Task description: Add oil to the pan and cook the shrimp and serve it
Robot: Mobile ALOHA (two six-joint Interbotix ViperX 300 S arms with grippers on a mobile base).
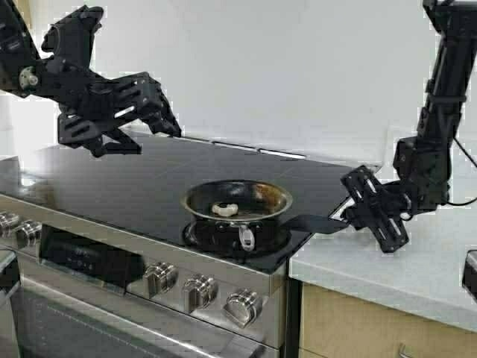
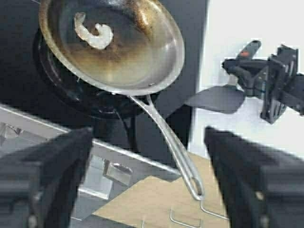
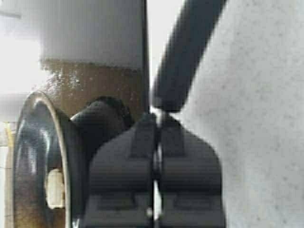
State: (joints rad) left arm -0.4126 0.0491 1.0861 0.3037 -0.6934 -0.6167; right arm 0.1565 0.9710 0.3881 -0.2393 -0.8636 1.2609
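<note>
no readable writing | one pan (image 1: 237, 201) on stove burner, one shrimp (image 1: 225, 209) inside | left gripper (image 1: 153, 119) raised, fingers spread, empty | right gripper (image 1: 350, 211) clamped on one black spatula (image 1: 317, 223) beside pan

Pan (image 3: 33, 161) cut by frame edge; spatula (image 3: 185, 52) handle cropped, blurred.

Black glass cooktop (image 1: 112, 183) w/ steel knobs (image 1: 201, 289) along front. Black spatula (image 1: 317, 222) across stove/counter edge. Pale speckled countertop (image 1: 387, 268), wood cabinet (image 1: 358, 328) below.
</note>
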